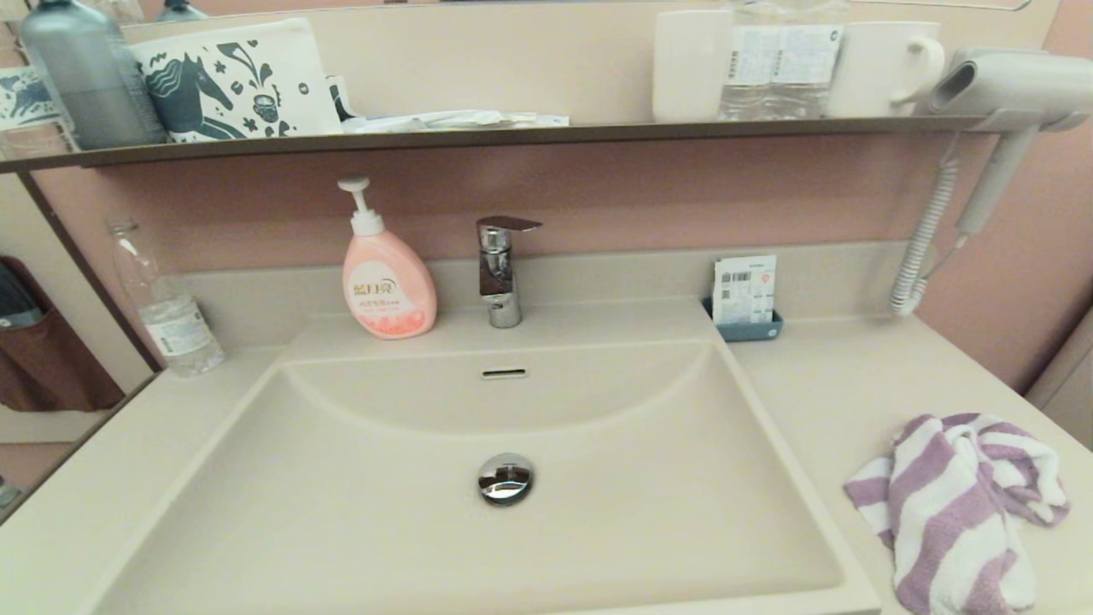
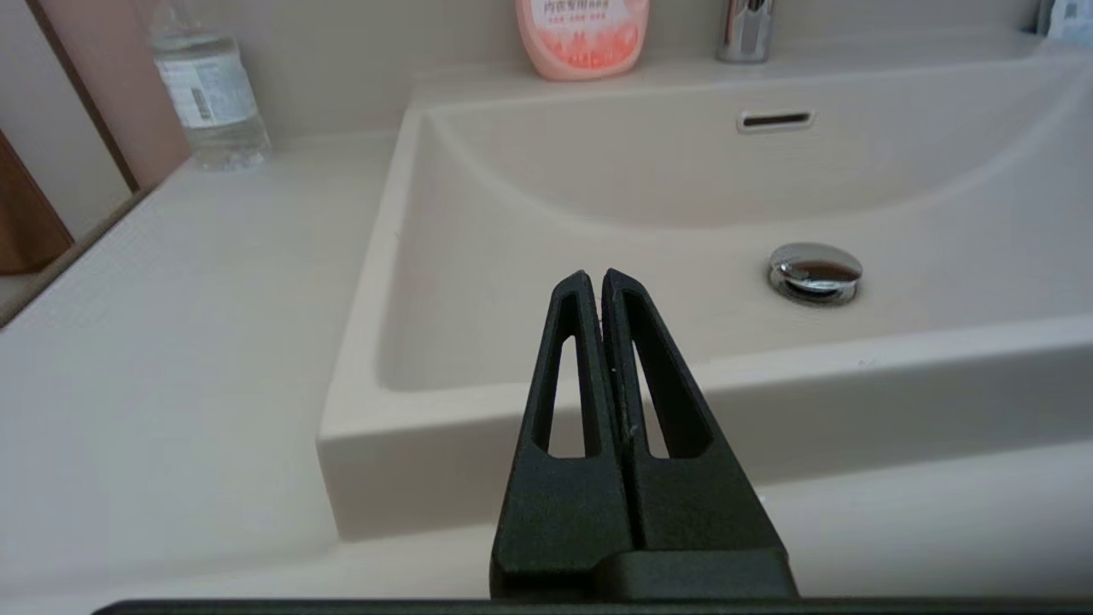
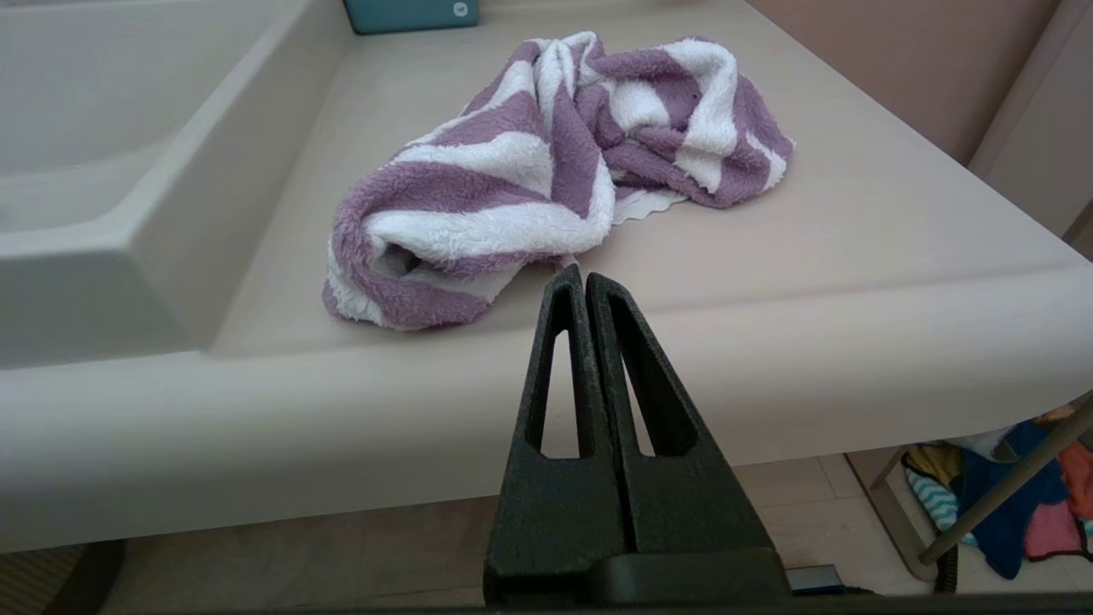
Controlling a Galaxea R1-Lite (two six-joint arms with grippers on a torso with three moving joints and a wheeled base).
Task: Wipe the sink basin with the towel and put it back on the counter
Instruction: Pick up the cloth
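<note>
The purple-and-white striped towel [image 1: 956, 500] lies crumpled on the beige counter [image 1: 845, 384] right of the sink basin [image 1: 359, 512], near the front edge. The basin shows its chrome drain plug [image 1: 505, 478] and overflow slot [image 1: 504, 373]. Neither gripper shows in the head view. My right gripper [image 3: 584, 275] is shut and empty, held in front of the counter's front edge, just short of the towel [image 3: 546, 171]. My left gripper [image 2: 594, 278] is shut and empty, in front of the basin's [image 2: 598, 171] front left rim, with the drain plug [image 2: 815, 272] off to one side.
A pink soap pump bottle [image 1: 387, 282] and chrome tap [image 1: 499, 269] stand behind the basin. A clear water bottle [image 1: 166, 312] stands on the left counter. A small blue holder with packets [image 1: 747, 299] sits at the back right. A hair dryer [image 1: 999, 102] hangs on the right, at the end of a dark shelf [image 1: 512, 135] with cups.
</note>
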